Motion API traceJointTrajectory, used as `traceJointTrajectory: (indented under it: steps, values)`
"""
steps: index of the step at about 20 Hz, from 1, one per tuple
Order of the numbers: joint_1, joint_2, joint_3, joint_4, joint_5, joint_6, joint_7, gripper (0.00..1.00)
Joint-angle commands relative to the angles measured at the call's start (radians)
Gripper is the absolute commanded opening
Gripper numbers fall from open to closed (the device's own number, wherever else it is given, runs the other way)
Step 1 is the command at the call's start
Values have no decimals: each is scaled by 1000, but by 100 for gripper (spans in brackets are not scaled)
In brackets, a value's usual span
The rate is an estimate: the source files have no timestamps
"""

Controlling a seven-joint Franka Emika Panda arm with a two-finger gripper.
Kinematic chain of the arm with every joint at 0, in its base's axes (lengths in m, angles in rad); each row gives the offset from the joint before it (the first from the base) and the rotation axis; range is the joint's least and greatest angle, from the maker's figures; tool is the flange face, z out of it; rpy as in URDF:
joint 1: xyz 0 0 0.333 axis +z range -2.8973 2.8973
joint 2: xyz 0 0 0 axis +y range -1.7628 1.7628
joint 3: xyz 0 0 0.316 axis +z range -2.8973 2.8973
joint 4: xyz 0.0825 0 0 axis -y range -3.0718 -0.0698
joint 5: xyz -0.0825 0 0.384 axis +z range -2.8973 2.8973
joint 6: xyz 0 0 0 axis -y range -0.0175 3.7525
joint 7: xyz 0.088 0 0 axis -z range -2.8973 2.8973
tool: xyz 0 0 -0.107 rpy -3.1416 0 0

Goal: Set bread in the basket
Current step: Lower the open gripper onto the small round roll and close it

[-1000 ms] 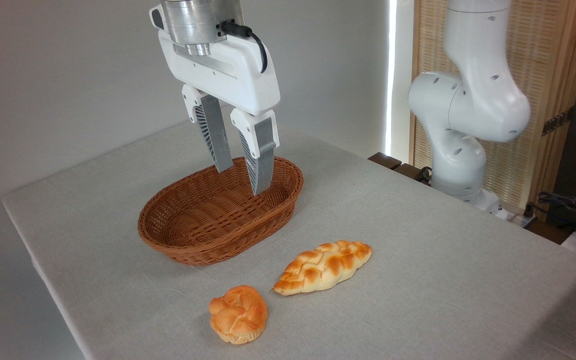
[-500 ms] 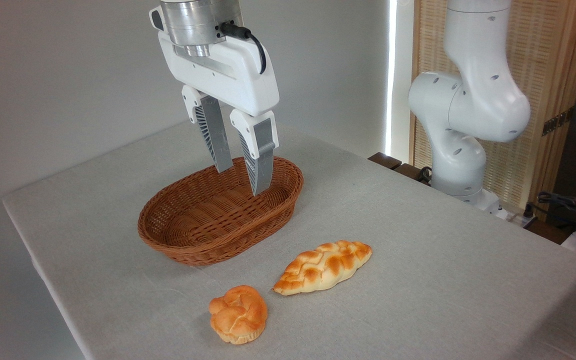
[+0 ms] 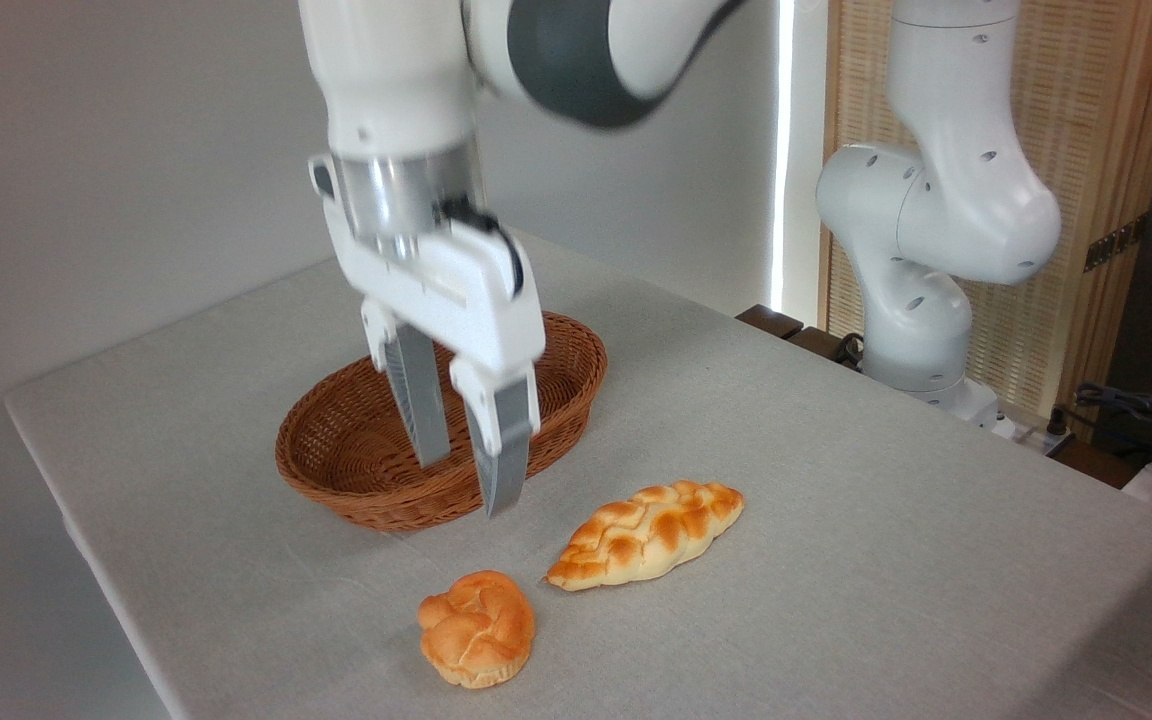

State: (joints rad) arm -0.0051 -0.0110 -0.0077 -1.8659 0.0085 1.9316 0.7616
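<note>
The counter (image 3: 836,520), under a pale grey cloth, runs off the frame at the bottom and the right, and its left edge cuts diagonally from the far corner down toward the near side; the widest bare stretch lies to the right of the breads, with another strip along the left edge beside the basket. The white arm (image 3: 936,200) stands at the counter's far right side, its top cut off by the frame, and the pincer's own forearm swings across the upper edge so that only part of a grey joint shows. The basket (image 3: 336,450), oval brown wicker with low sides, sits toward the far left and nothing can be seen lying in it, though the pincer covers part of its inside and near rim. The pincer (image 3: 466,485) hangs fingers-down in front of the basket's near rim, released, a clear gap between its two grey fingers (image 3: 418,400), gripping nothing; it looks slightly blurred, and how high its tips are above the cloth I cannot tell. The braided loaf (image 3: 648,533) lies at a slant just right of and nearer than the pincer tips. The bread (image 3: 477,628), a small knotted bun, rests on the cloth near the front, close beside the loaf's left point but apart from it, well outside the basket.
</note>
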Motion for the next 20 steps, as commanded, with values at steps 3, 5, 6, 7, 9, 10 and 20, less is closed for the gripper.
traceJointTrajectory:
  steps: [3,5,6,7,9,10,20]
  values:
    - [4,8,2,-159,148,236,-15,100]
    - [4,29,2,-188,160,295,-16,100]
    - [4,45,3,-197,165,320,-16,100]
    - [4,63,6,-203,165,349,-15,100]
    - [4,101,14,-211,162,382,-18,100]
    - [4,108,15,-213,156,382,-21,100]
    - [4,108,15,-216,153,383,-24,42]
